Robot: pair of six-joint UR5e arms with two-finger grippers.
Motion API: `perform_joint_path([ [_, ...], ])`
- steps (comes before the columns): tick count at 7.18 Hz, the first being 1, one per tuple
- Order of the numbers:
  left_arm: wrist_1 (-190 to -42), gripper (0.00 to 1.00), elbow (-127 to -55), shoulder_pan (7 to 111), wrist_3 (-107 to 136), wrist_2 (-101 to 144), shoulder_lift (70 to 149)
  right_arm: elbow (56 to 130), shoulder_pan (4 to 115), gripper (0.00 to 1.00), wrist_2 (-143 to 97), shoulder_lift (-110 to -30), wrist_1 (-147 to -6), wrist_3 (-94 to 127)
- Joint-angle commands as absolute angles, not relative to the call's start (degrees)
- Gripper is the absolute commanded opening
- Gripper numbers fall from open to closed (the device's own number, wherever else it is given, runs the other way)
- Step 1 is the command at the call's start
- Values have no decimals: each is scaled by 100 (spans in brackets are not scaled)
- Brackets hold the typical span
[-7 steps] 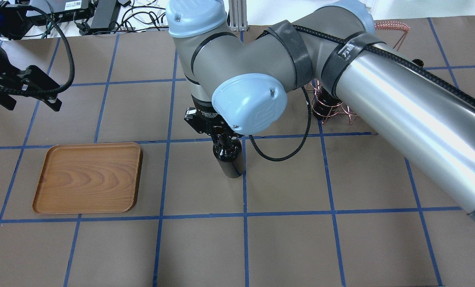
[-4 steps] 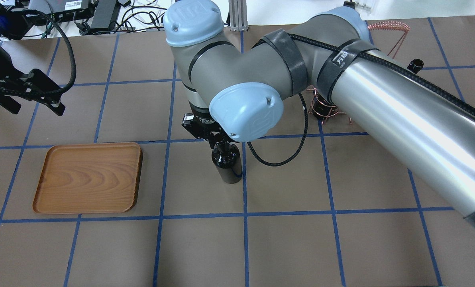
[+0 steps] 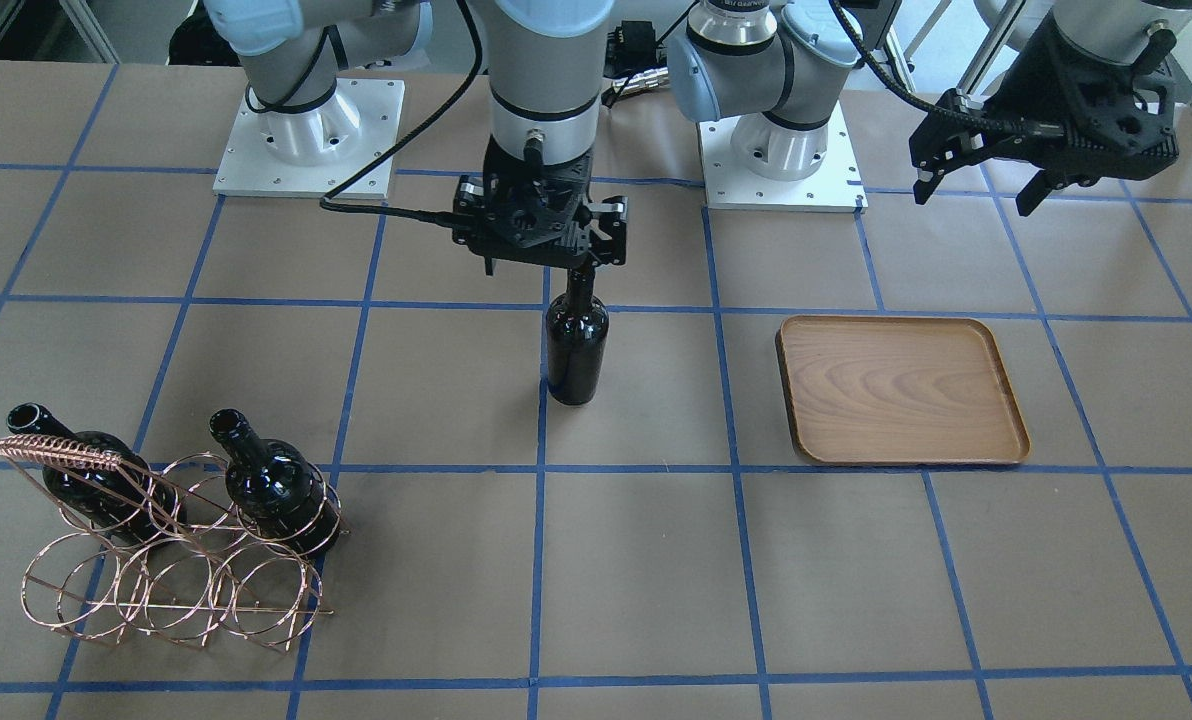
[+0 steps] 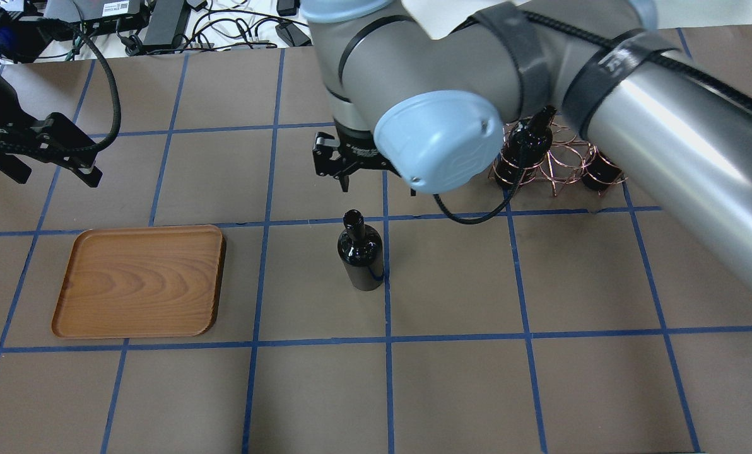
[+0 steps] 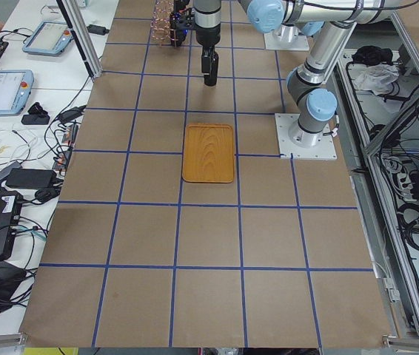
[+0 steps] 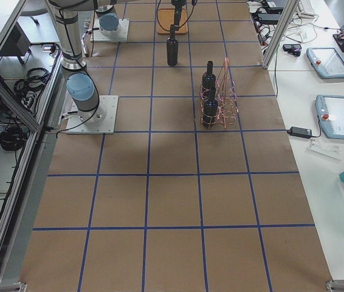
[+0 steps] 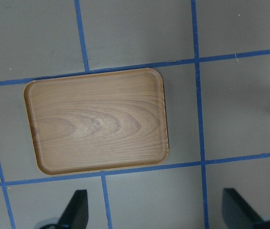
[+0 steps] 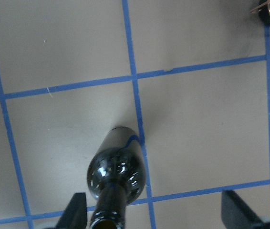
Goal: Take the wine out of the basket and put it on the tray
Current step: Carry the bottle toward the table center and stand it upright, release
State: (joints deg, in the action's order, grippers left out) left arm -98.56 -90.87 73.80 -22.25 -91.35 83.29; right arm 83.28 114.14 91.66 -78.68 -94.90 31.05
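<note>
One wine bottle stands upright by itself on the table, on a blue tape line mid-table; it also shows in the front view and the right wrist view. My right gripper hangs just above its neck, open, the fingers wide apart and touching nothing. The wooden tray lies bare to the bottle's left. My left gripper hovers open and empty beyond the tray, which shows in the left wrist view. The copper wire basket holds the two other bottles.
The right arm's big elbow and forearm cover much of the overhead view's right side and part of the basket. Cables and boxes lie past the table's far edge. Blue tape lines grid the brown table.
My right gripper has let go of the bottle's neck and risen and pulled back from it. The bottle stays standing on the table. The left arm has hardly moved.
</note>
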Motion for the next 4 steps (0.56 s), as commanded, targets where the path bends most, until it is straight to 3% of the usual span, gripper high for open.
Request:
perform_joint_path([
  [1, -9853, 100, -9097, 7601, -2136, -9115, 8463, 8384, 10594, 100, 9237, -8435, -9064, 1904],
  [4, -9397, 100, -9123, 8767, -830, -8666, 8595, 8420, 10029, 100, 9219, -8789, -9218, 1040],
])
